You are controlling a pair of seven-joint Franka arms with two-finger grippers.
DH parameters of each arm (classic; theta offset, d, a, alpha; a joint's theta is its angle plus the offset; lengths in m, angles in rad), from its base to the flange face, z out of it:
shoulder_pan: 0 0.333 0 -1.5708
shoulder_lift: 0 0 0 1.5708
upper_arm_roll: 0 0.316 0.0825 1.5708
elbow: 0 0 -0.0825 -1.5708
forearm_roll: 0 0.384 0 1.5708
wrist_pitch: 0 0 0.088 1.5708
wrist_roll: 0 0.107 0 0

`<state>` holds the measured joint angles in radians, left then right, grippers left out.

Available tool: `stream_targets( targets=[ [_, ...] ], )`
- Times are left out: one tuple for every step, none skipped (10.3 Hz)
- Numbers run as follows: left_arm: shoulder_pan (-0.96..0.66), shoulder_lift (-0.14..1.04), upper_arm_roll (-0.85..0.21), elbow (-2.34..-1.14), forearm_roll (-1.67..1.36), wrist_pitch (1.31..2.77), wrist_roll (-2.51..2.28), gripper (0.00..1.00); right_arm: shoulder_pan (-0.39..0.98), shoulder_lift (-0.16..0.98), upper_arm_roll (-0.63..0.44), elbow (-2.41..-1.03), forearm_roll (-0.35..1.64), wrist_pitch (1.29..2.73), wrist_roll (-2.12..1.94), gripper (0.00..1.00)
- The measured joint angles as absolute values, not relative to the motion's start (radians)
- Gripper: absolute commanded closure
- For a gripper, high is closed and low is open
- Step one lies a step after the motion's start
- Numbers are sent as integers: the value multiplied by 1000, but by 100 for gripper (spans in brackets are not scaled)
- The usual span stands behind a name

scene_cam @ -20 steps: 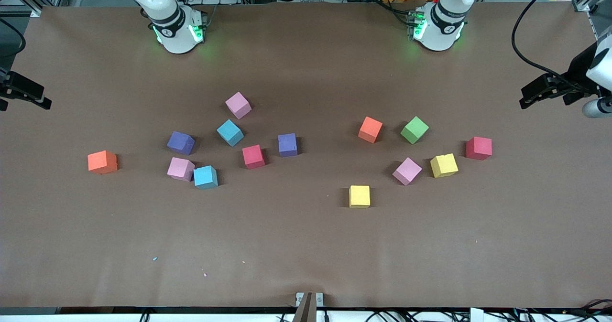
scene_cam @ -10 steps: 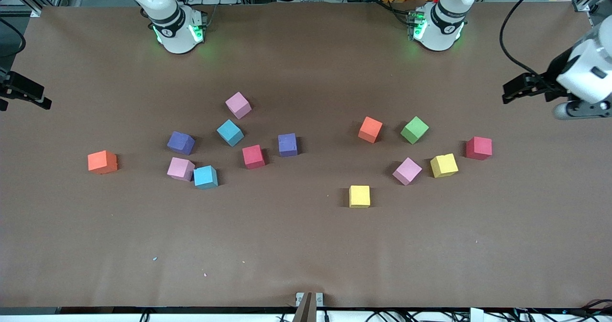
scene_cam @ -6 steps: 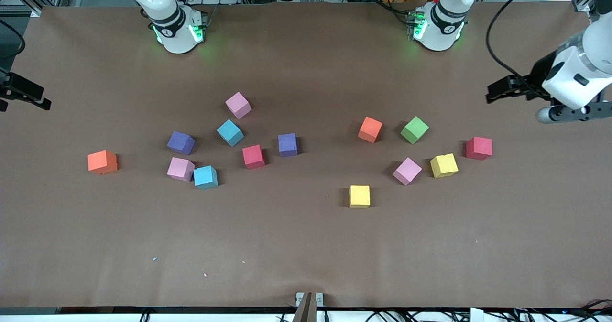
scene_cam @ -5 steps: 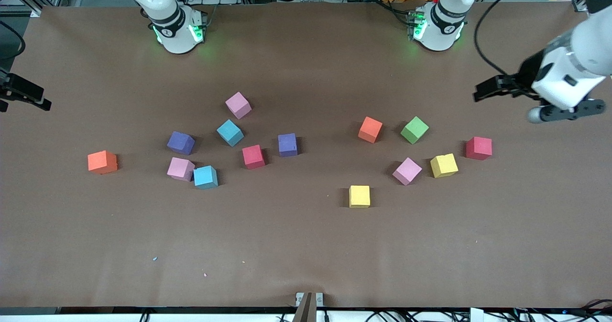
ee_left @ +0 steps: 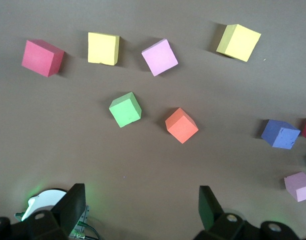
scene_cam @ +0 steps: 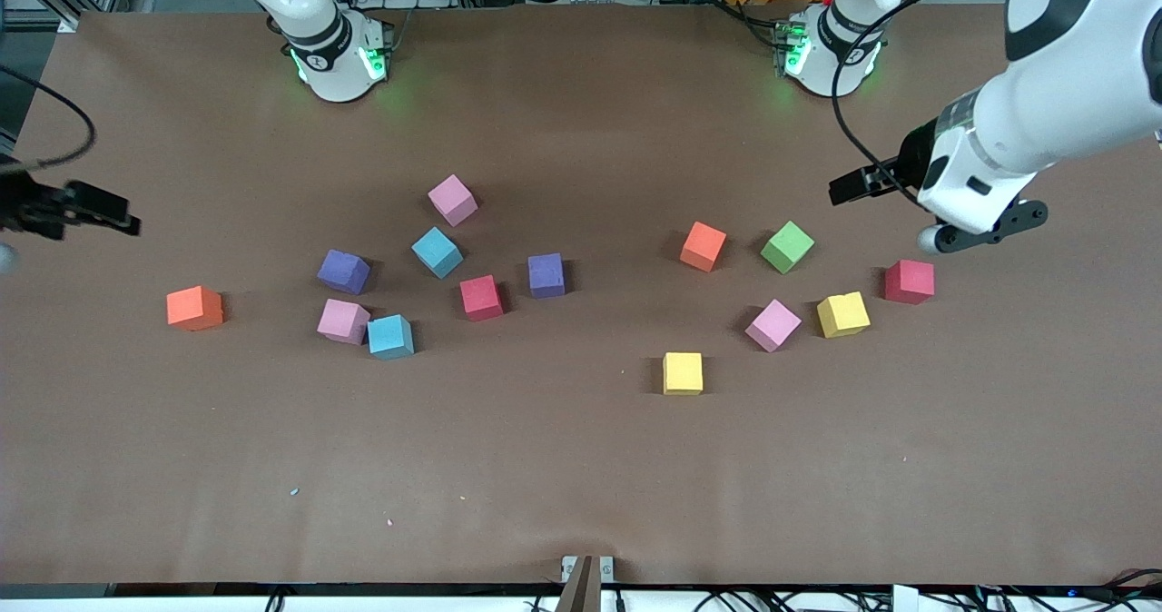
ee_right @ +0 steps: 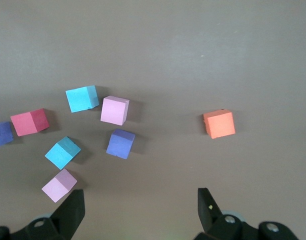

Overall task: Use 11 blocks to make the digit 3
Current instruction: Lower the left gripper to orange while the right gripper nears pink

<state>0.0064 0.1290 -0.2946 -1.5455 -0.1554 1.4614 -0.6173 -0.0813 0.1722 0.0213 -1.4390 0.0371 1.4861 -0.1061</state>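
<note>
Even, diffuse overhead light covers the brown counter (scene_cam: 581, 467), with no glare on its matte surface. Each of the blocks (scene_cam: 682, 373) casts a short, soft shadow on the counter beside it, seen in all three views. Green glow from the arm bases (scene_cam: 340, 67) tints the counter around them. The front view is sharp except for the blurred right gripper and its cable at the left edge. In the left wrist view, the left claw (ee_left: 140, 212) fingers (ee_left: 73, 207) look dark and slightly soft, while the blocks below the claw stay crisp.
</note>
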Motion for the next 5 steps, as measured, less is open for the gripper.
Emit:
stream_targets(
  targets=[
    [-22,138,-305,-1548,-155,1464,-719,0,-66,202,22,-1439,37,1499,-106,0],
    [-61,142,-315,-1562,-152,1487,-839,0,-53,231,23,-1440,38,1525,-106,0],
    [-87,144,-323,-1597,-151,1536,-942,0,-35,265,23,-1442,38,1559,-106,0],
    [-100,145,-332,-1649,-150,1593,-1028,0,-14,312,23,-1445,38,1586,-106,0],
    [-103,144,-342,-1703,-150,1653,-1113,0,5,356,24,-1445,38,1613,-106,0]
  ],
)
